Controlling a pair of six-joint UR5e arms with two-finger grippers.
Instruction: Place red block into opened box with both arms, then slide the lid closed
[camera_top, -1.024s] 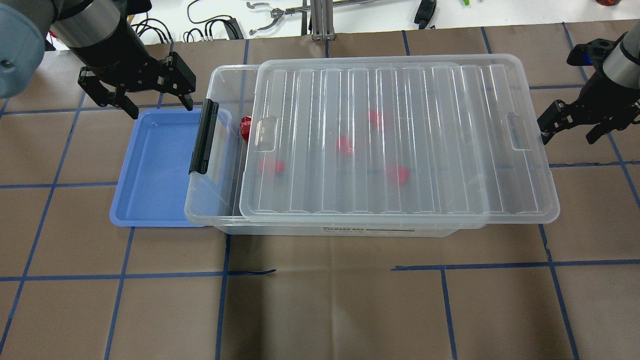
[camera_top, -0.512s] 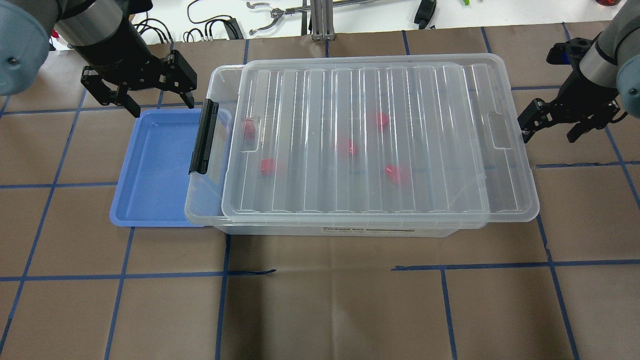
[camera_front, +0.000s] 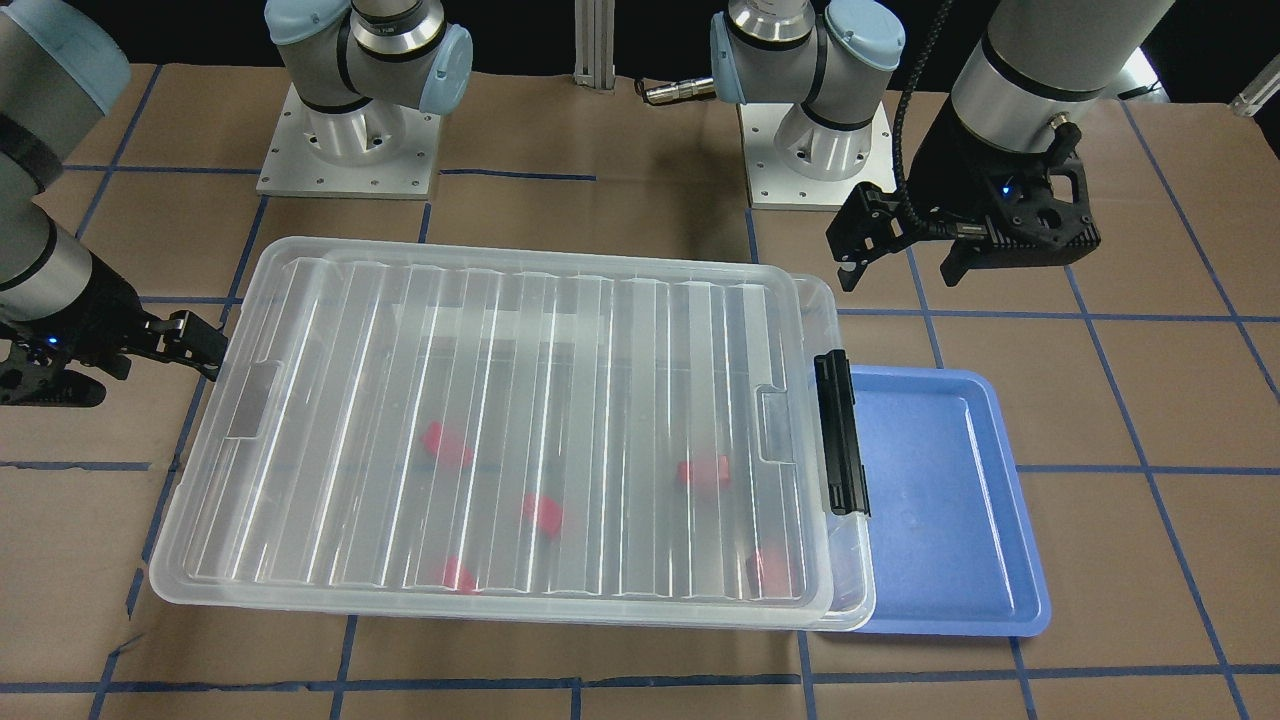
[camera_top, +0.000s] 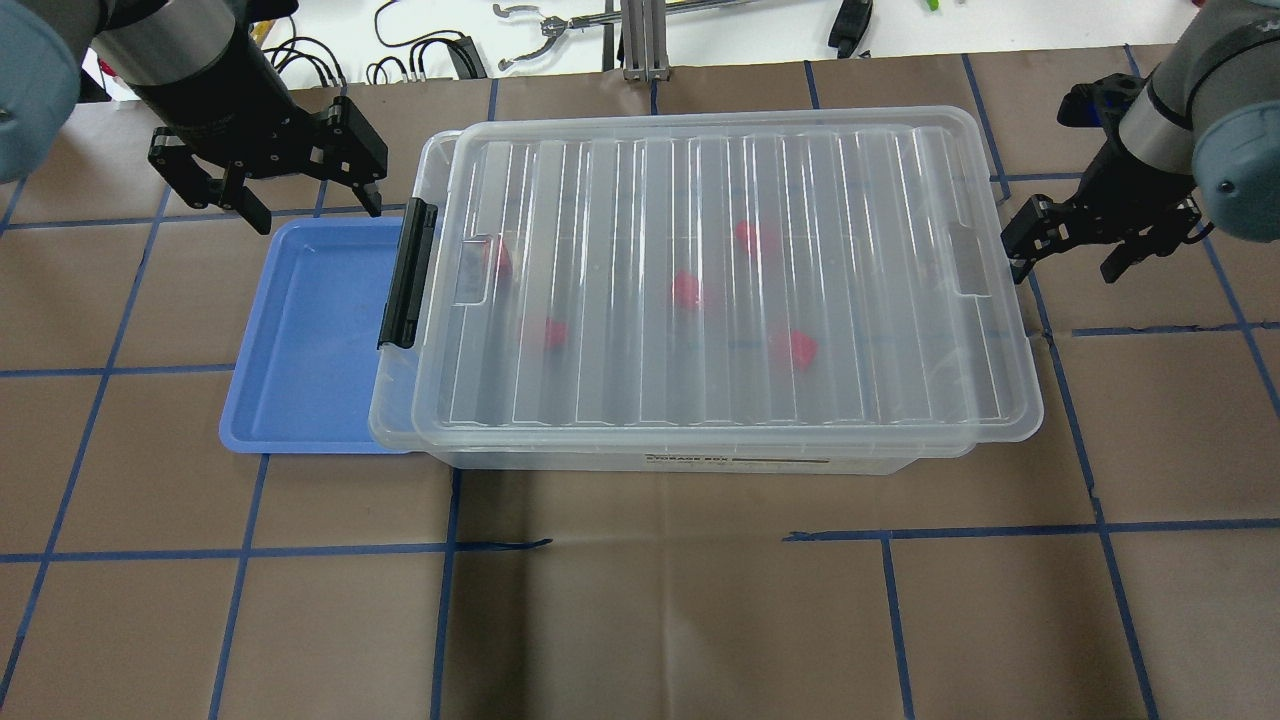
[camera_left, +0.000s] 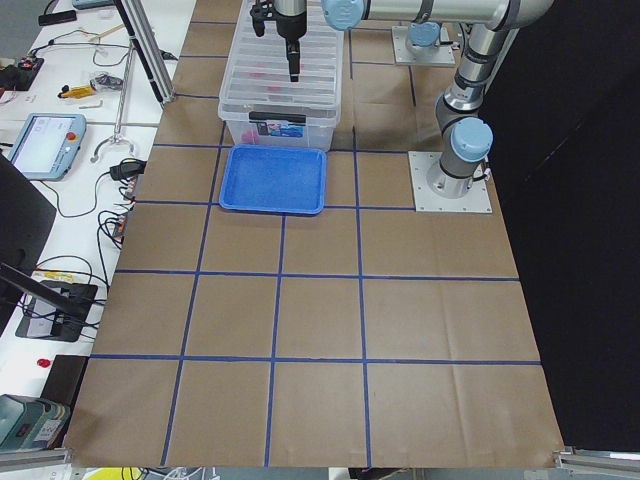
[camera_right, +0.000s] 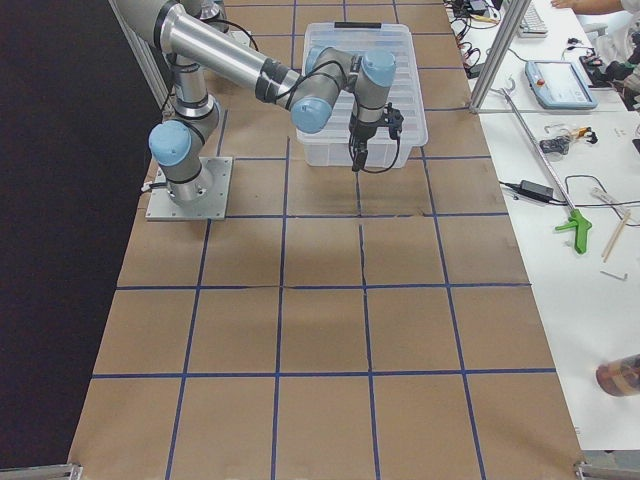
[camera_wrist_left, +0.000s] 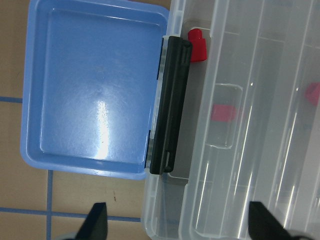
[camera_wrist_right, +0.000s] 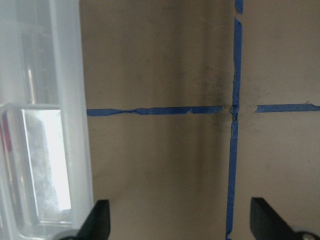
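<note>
The clear box (camera_top: 396, 415) sits mid-table with its black clip (camera_top: 407, 272) at the left end. The ribbed lid (camera_top: 850, 320) lies on top and covers all but a narrow strip by the clip, overhanging the right end. Several red blocks (camera_top: 686, 290) show through the lid, and one red block (camera_wrist_left: 197, 45) shows in the uncovered strip. My right gripper (camera_top: 1065, 262) is open, with one finger against the lid's right edge (camera_wrist_right: 70, 125). My left gripper (camera_top: 312, 205) is open and empty, above the far edge of the blue tray.
A blue tray (camera_top: 300, 340) lies partly under the box's clip end. Cables and tools (camera_top: 560, 30) line the far table edge. The two arm bases (camera_front: 350, 150) (camera_front: 815, 150) stand in front of the box.
The right gripper has moved left, and the lid has slid left with it toward the clip end. The left gripper has barely moved.
</note>
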